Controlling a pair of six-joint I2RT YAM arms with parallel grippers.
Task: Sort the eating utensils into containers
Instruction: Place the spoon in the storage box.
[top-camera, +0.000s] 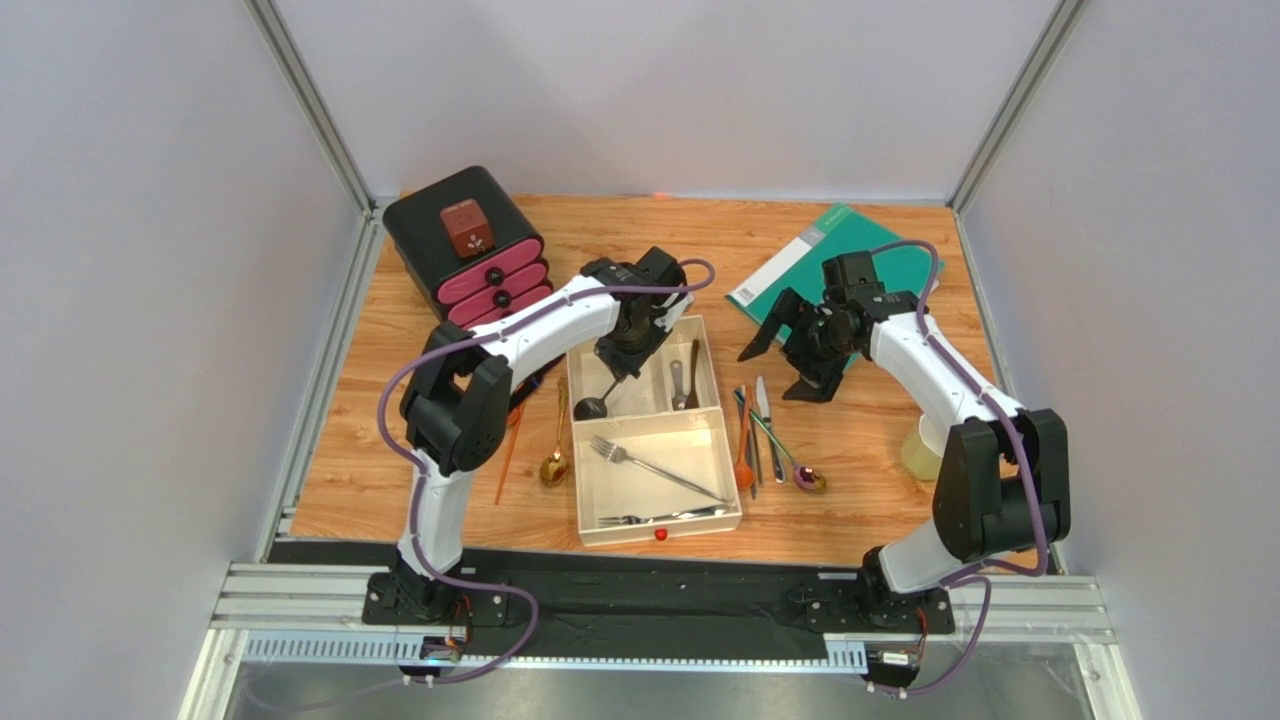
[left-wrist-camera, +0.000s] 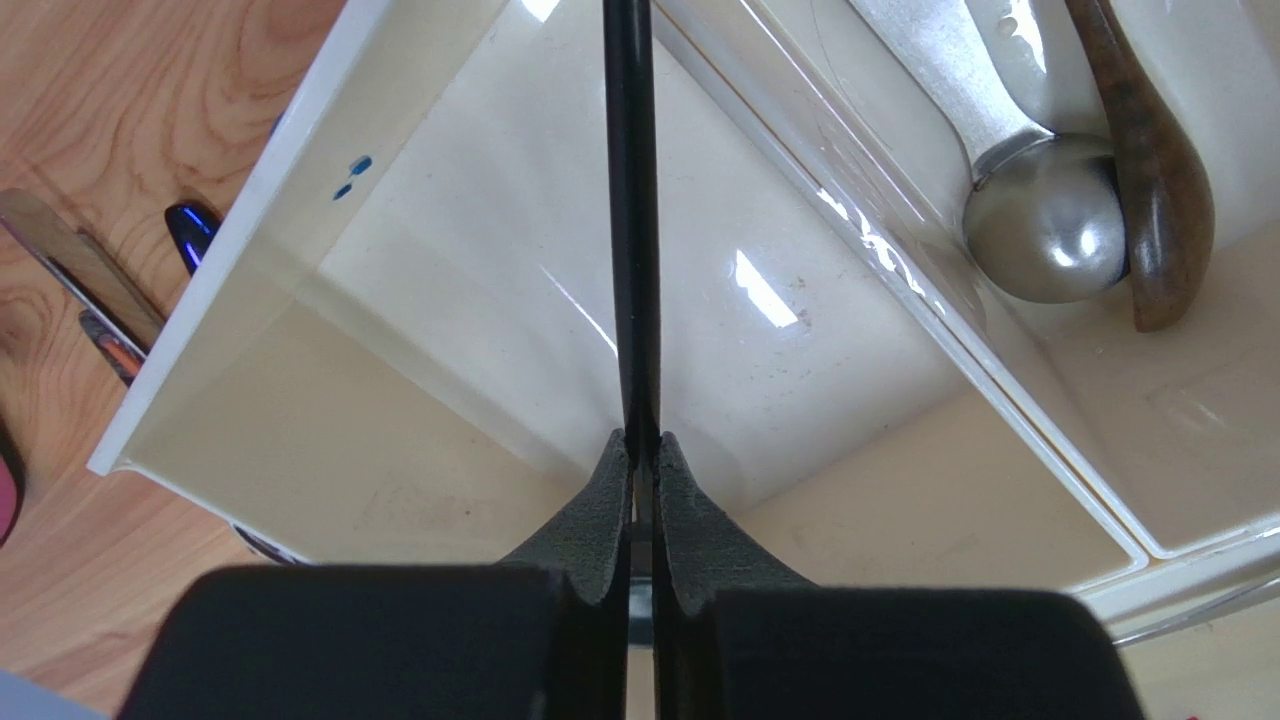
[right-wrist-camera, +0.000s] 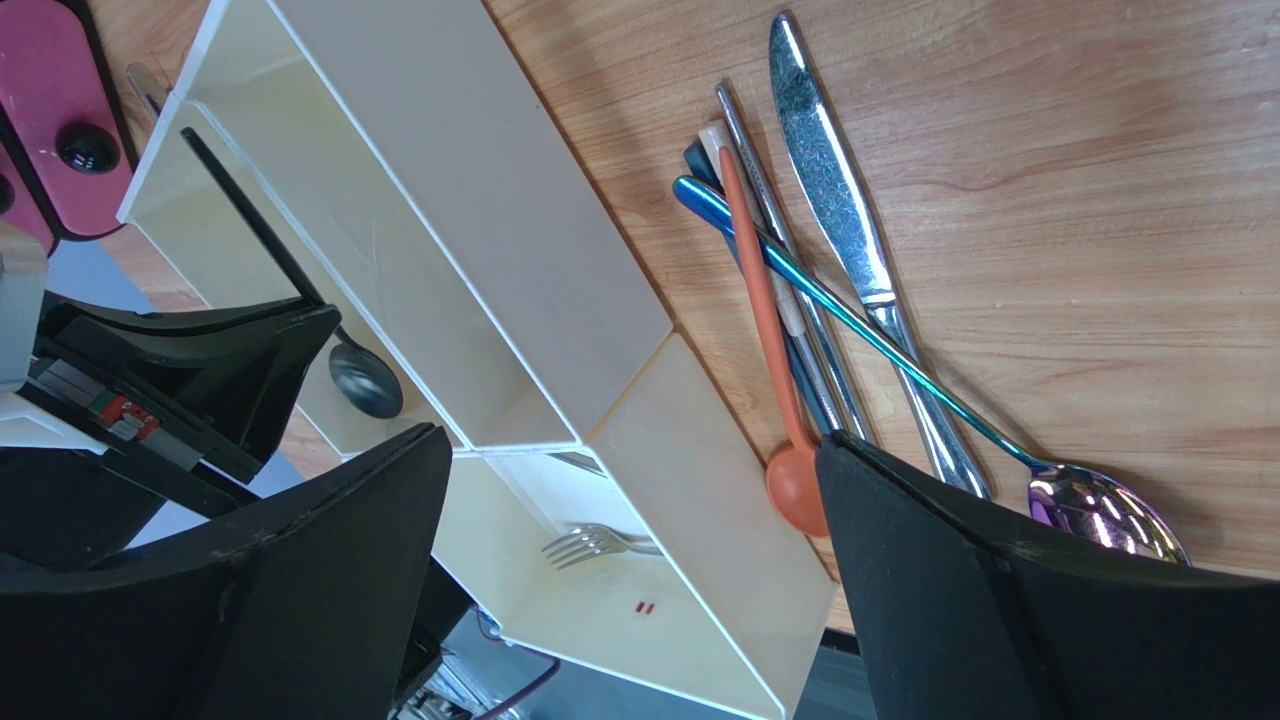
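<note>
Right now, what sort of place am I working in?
Probably a lab robot cell, not a kitchen: blank grey walls on metal posts box in a small wood table, and a mounting rail runs along its near edge.

White-and-black arms (top-camera: 556, 323), looping purple cables (top-camera: 394, 393), black wedge-shaped tool fingers (right-wrist-camera: 977, 600)

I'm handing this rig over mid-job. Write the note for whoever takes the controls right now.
Left hand: shut on a black spoon, bowl down over the tray's left small compartment, not yet released.
Right hand: open, empty, above the table right of the tray.
Done: silver spoon and brown spoon in the other small compartment; fork in the large one.
Left to do: knife, orange spoon, blue-purple spoon and others lying right of the tray; gold spoon on its left.
</note>
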